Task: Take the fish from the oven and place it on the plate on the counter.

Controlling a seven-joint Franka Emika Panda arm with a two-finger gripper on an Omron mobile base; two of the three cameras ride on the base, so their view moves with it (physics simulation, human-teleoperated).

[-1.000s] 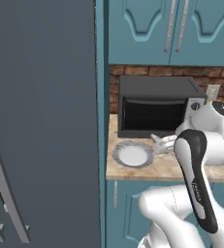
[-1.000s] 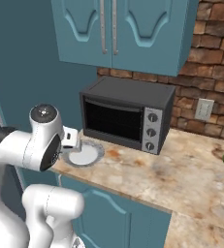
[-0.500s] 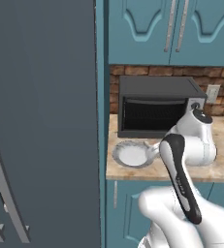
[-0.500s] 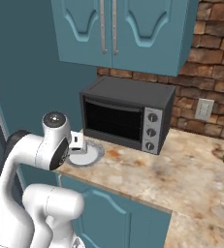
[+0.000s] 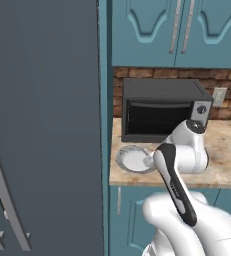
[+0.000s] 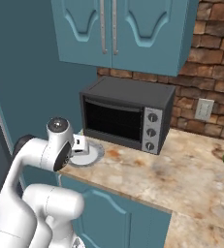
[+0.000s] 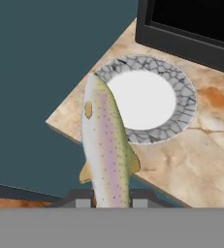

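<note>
We are bending the white arm up from the base and forward over the front edge of the counter, with the gripper clamped on the fish between its fingertips.

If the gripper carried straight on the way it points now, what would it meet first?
Probably the plate. In the hand view the gripper, jaws shut on the fish, looks down at the plate's near rim on the counter, so the fish's head would likely touch first. Depth is unclear.

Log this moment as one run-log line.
stage: carry | jaws: shut on fish | position: above counter edge, near plate | plate: bare | fish: not placed
</note>
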